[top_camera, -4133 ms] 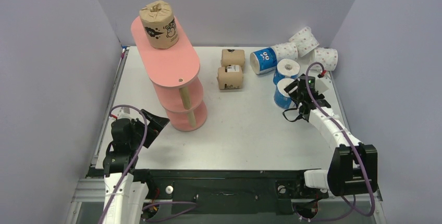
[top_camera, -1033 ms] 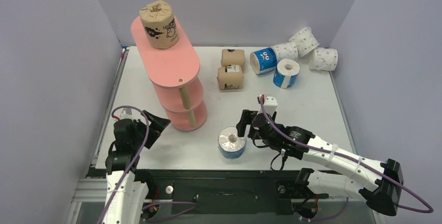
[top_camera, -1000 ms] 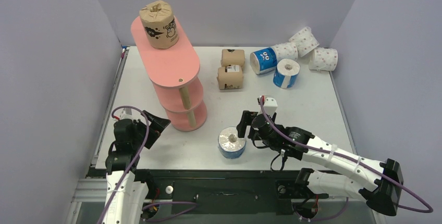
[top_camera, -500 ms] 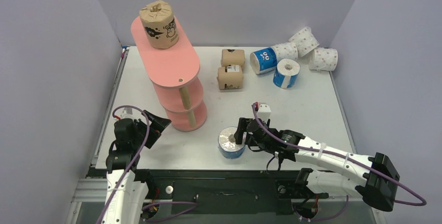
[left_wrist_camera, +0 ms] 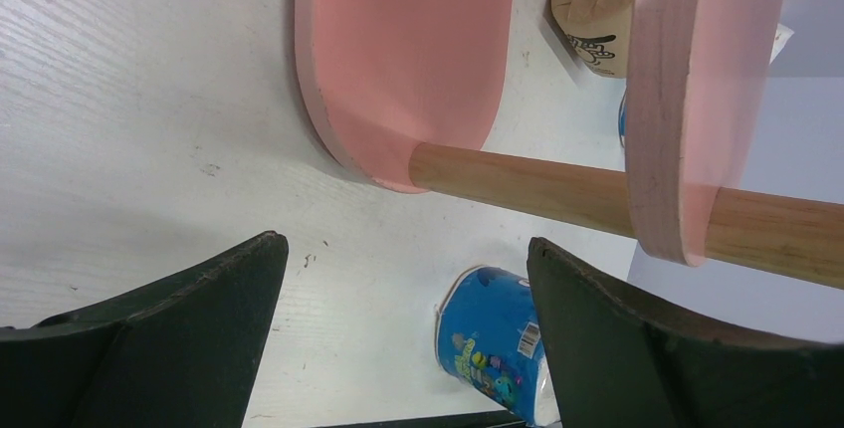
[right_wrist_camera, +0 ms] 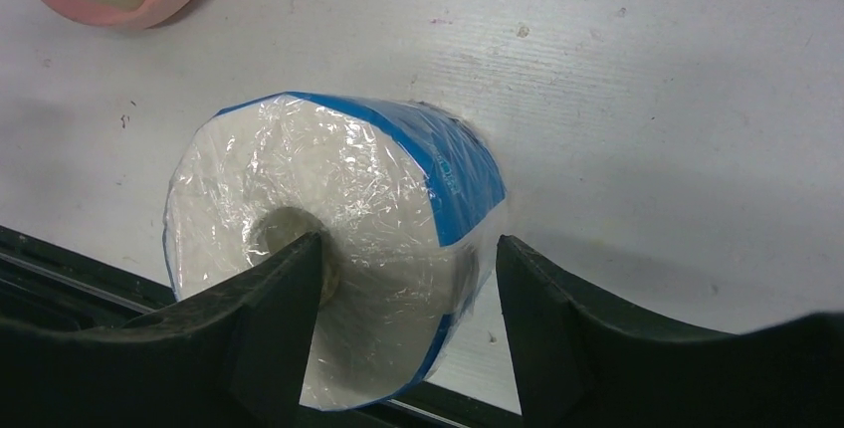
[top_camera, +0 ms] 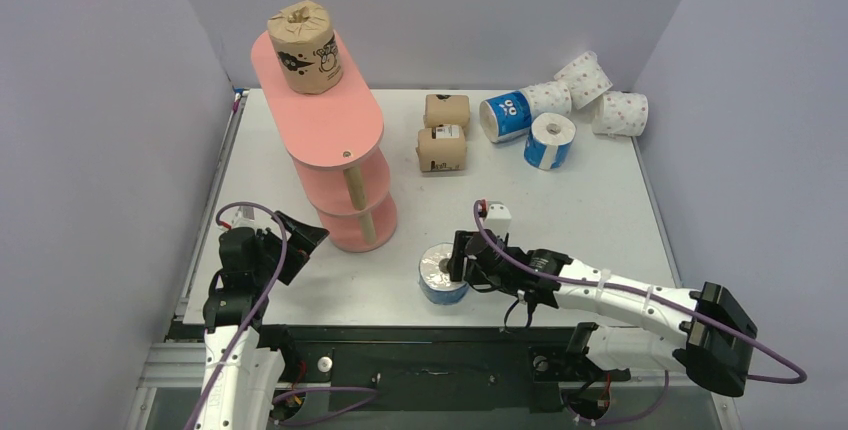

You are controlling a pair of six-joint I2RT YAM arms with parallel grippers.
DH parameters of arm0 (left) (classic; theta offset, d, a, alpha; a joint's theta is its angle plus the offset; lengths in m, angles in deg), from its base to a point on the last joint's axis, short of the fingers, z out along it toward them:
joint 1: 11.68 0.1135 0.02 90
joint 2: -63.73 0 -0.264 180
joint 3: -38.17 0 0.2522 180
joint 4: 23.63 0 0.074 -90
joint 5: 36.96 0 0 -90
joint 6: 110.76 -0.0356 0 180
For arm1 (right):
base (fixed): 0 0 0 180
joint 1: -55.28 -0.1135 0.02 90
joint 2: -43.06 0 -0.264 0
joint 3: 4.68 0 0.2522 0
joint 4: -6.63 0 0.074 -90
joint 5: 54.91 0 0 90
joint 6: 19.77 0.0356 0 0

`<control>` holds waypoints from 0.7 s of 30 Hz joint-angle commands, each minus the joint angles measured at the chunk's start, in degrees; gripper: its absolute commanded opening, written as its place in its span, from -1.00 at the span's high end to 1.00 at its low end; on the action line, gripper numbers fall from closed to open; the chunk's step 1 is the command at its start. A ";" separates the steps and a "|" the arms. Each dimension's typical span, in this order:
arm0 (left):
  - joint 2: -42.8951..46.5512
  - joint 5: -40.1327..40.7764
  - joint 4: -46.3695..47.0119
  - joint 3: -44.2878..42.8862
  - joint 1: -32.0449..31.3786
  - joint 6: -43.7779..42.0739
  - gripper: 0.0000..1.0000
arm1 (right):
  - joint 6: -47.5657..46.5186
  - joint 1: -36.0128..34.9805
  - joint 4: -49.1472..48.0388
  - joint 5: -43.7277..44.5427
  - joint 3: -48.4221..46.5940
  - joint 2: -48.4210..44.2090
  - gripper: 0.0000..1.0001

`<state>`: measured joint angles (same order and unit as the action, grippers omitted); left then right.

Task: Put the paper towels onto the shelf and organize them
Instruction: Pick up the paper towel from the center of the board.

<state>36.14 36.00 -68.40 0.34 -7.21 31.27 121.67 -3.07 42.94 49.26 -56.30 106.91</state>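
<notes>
The blue roll [right_wrist_camera: 328,199] stood on end near the front edge of the table [top_camera: 560,210], close to the foot of the shelf [top_camera: 330,125]. The right gripper [right_wrist_camera: 403,279] straddled its wall, with one finger over the core hole and the other at the blue side. Whether it pinched the roll could not be told. A brown roll [top_camera: 305,47] stood on the top tier. The left gripper [left_wrist_camera: 403,259] hung released and empty beside the bottom tier.
</notes>
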 commanded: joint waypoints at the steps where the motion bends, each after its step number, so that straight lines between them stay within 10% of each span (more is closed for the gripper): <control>1: 0.32 -0.87 2.48 -0.48 -0.03 -0.32 -0.79 | -0.91 -0.78 -1.38 -1.02 -0.64 1.60 -0.19; 21: -0.42 -0.94 2.31 -3.41 -0.05 -0.21 -0.79 | -11.48 7.81 11.25 2.57 -23.59 -1.03 0.24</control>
<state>36.12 35.80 -68.40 0.23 -7.21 31.27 114.18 0.54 54.26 50.51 -72.00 107.29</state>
